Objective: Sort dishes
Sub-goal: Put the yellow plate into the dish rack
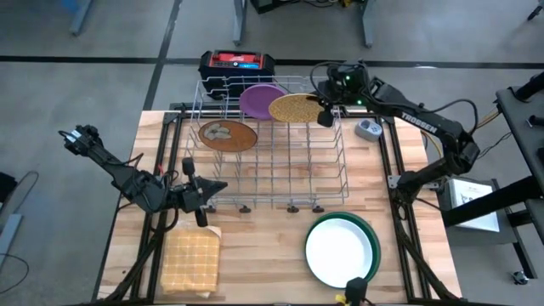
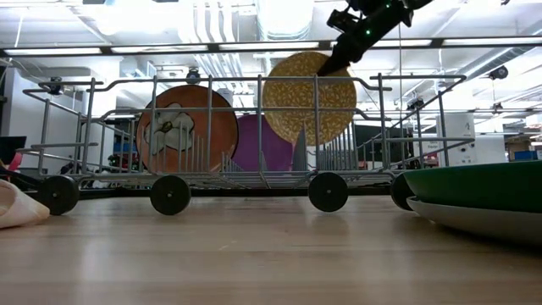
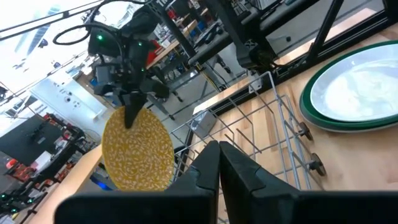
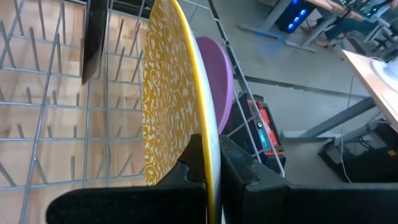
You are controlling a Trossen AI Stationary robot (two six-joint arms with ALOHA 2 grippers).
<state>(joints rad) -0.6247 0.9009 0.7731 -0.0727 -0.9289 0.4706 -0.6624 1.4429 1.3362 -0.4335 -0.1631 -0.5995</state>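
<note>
A wire dish rack (image 1: 272,161) stands mid-table. The brown blotched plate (image 1: 227,134) and the purple plate (image 1: 259,99) stand on edge in it. My right gripper (image 1: 325,116) is shut on the yellow speckled plate (image 1: 296,108) over the rack's far side. The white plate (image 1: 338,248) lies in the green plate (image 1: 371,231) at the near right. A paler plate edge (image 2: 474,222) shows under the green one. My left gripper (image 1: 201,192) is shut and empty by the rack's near-left corner. My right gripper pinches the yellow plate's upper rim (image 4: 210,146), one finger (image 4: 193,163) on each face. It comes from above, slanting in from the far right. The plate hangs on edge below the fingers. Its lower edge (image 2: 306,142) is inside the rack, above the rack floor.
A tan waffle cloth (image 1: 190,259) lies at the near left. A small round grey-blue gadget (image 1: 368,129) sits right of the rack. A black and red box (image 1: 236,65) stands beyond the table's far edge. Bare wood (image 1: 255,255) shows in front of the rack.
</note>
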